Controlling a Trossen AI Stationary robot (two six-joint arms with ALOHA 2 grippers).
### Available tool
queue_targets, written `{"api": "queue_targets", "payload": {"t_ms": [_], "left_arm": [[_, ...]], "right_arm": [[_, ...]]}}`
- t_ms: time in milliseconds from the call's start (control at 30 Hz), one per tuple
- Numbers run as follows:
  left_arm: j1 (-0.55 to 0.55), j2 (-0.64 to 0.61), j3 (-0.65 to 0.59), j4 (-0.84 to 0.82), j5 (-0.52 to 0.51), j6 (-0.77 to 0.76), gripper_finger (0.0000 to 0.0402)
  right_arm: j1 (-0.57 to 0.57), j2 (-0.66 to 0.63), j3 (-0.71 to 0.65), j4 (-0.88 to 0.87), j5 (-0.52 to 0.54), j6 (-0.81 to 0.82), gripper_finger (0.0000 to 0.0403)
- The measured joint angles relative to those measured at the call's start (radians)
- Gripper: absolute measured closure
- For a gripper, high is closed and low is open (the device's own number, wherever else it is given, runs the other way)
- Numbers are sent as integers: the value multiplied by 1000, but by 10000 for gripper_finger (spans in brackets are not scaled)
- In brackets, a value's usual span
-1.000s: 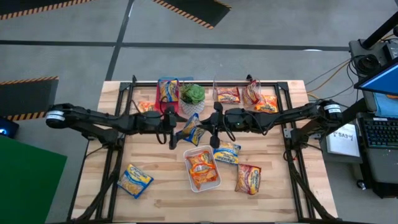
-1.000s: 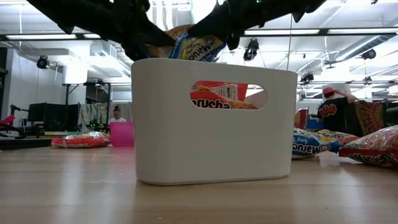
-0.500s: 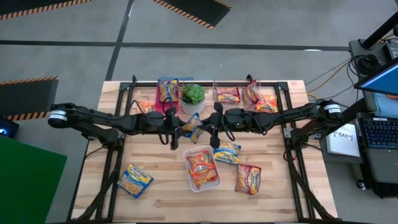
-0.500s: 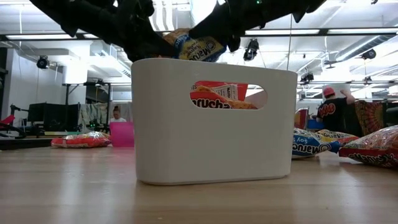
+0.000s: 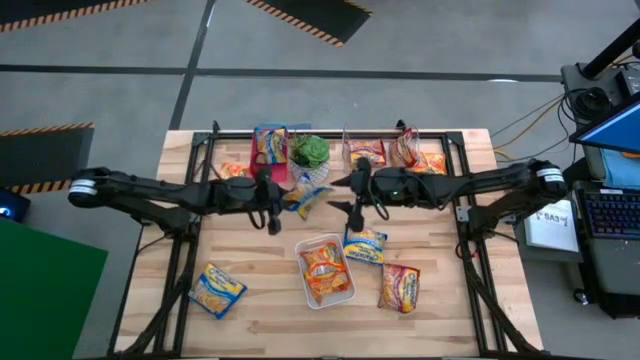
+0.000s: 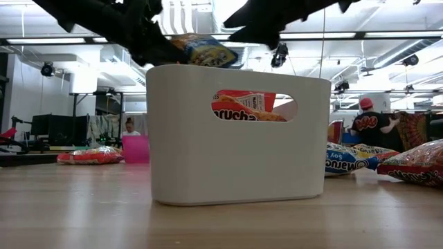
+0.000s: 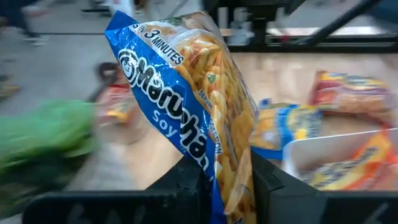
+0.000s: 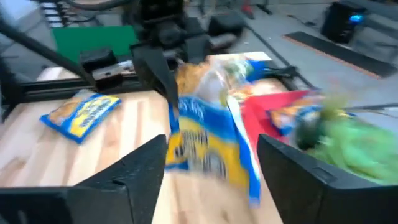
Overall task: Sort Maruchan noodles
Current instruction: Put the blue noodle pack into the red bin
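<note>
A white bin (image 5: 343,293) holds an orange noodle packet (image 5: 323,272).

The white bin (image 6: 237,135) hides most of the red packet (image 6: 243,107) inside it in the low view; only a strip shows through the handle slot. The green plant (image 7: 43,140) is a blur in both wrist views. The blue-edged packet (image 7: 193,106) runs down between the left gripper's (image 7: 225,186) fingers, its lower end hidden.
</note>
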Motion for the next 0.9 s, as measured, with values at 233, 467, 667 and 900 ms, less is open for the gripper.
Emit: {"api": "queue_targets", "payload": {"t_ms": [233,467,667,900], "left_arm": [[31,-145,0,-204,-341,92,355],[177,-209,0,-319,-453,154,356],[336,-181,55,-409,-377,336,356],[521,-20,296,-824,-181,511,356]], "right_arm": [[1,-105,0,-119,116,9,141],[1,-117,0,-148,118,-6,145],[0,-104,-1,-179,133,-34,141],[-1,-103,-1,-188,133,-64,143]]}}
